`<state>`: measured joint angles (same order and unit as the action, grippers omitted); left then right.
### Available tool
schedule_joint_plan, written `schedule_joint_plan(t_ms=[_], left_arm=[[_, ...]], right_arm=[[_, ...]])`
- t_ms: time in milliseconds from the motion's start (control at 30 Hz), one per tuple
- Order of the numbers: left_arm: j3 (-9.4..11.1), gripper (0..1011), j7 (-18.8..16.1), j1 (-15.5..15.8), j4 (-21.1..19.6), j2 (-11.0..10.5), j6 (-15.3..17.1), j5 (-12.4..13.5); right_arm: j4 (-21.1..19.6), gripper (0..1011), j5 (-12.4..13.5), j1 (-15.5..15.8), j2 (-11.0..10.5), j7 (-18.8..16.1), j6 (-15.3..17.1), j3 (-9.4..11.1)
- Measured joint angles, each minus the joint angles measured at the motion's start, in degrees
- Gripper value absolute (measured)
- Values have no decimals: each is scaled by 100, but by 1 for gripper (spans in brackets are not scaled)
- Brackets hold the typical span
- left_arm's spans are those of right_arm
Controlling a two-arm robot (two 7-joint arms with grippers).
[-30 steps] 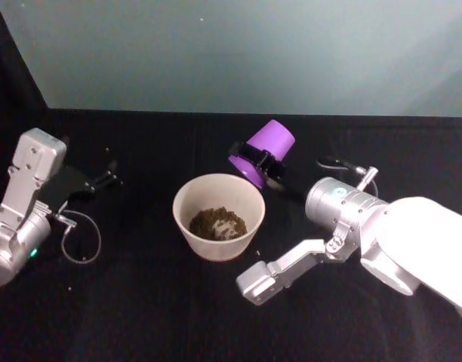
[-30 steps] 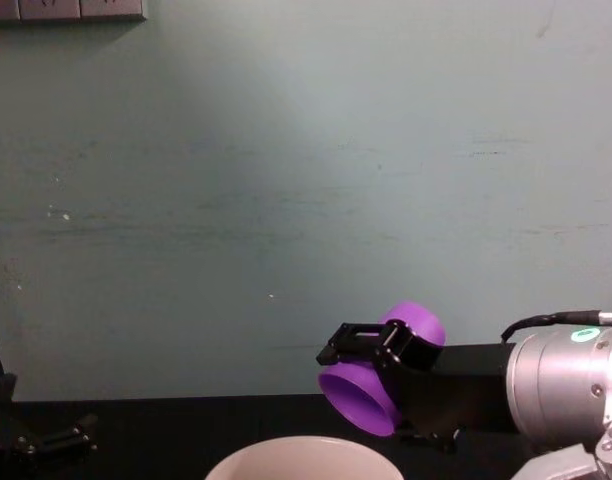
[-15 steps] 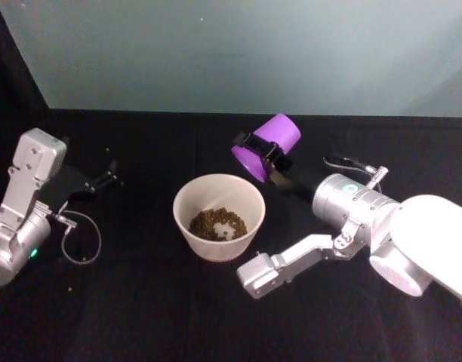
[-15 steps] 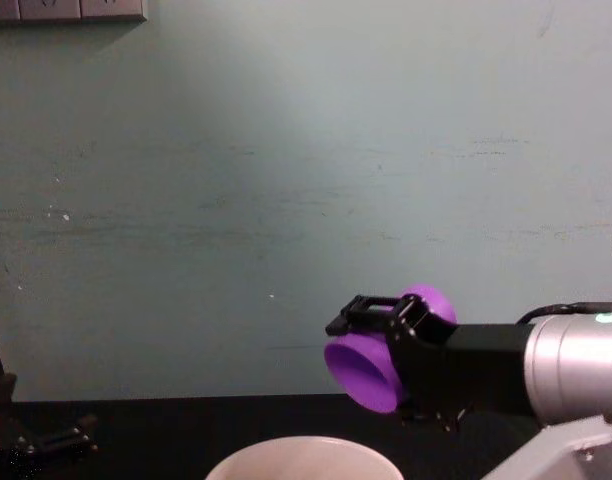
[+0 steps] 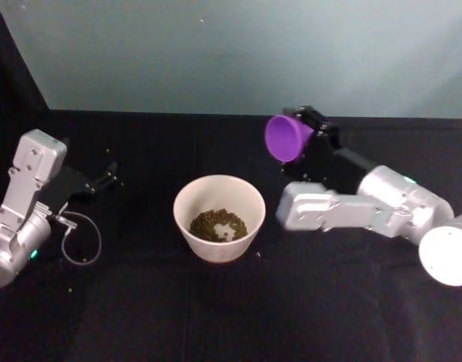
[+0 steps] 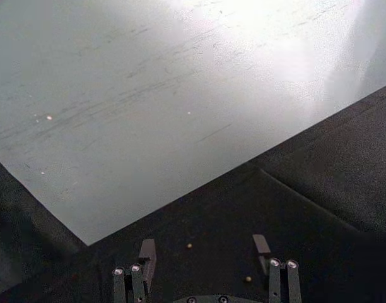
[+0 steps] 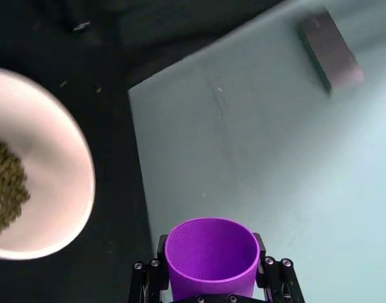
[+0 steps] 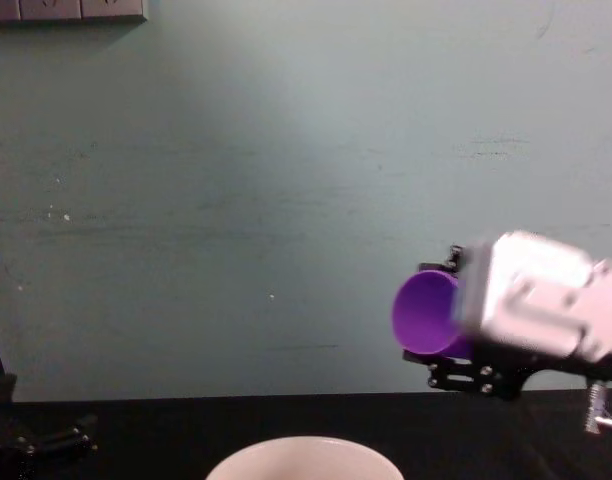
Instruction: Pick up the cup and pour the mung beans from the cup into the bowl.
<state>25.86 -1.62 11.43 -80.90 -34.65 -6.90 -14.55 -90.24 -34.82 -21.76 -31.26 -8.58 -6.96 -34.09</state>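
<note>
From the head view, the right gripper [image 5: 310, 139] is clamped on the cup [image 5: 287, 137], held in the air behind and to the right of the bowl [image 5: 219, 217], mouth turned toward the left. The beans [image 5: 218, 224] lie in the bowl. The left gripper [image 5: 103, 179] is parked above the table [image 5: 140, 302] at the left.

In the left wrist view that gripper's fingers [image 6: 140, 271] stand apart, holding nothing.

The right wrist view looks into the cup [image 7: 212, 255]; it seems empty, though its bottom is hard to make out. A thin, smooth plastic cup like this should be light and a bit slippery, so a firm hold across the middle of its wall suits it.

The chest view cuts the bowl [image 8: 306, 455] off below its rim, and the right gripper [image 8: 476, 375] is blurred.
</note>
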Motion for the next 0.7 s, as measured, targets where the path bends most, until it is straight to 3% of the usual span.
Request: schedule_joint_plan(t_ms=[33,67,100,167,200,233,333,500,633,700], left_arm=[[0,1000,0,0,0,0,0,0],[0,1000,0,0,0,0,0,0],[0,1000,0,0,0,0,0,0],[0,1000,0,0,0,0,0,0],[0,1000,0,0,0,0,0,0],[0,1000,0,0,0,0,0,0],[0,1000,0,0,0,0,0,0],[0,1000,0,0,0,0,0,0],[0,1000,0,0,0,0,0,0],[0,1000,0,0,0,0,0,0]], right_arm=[[35,746,185,41,19,-17,-45,70],[140,746,643,162,87,-45,-168,273],[140,746,643,162,87,-45,-168,273],[408,746,1494,373,275,-54,-450,626],[408,746,1494,373,275,-54,-450,626],[520,746,1853,458,374,-85,-513,775],[716,746,2587,614,583,-265,-568,1040],[905,746,3419,819,862,-534,-546,1332],[1001,746,4145,1028,1110,-839,-304,1574],[1051,746,4355,1114,1217,-908,-244,1660]])
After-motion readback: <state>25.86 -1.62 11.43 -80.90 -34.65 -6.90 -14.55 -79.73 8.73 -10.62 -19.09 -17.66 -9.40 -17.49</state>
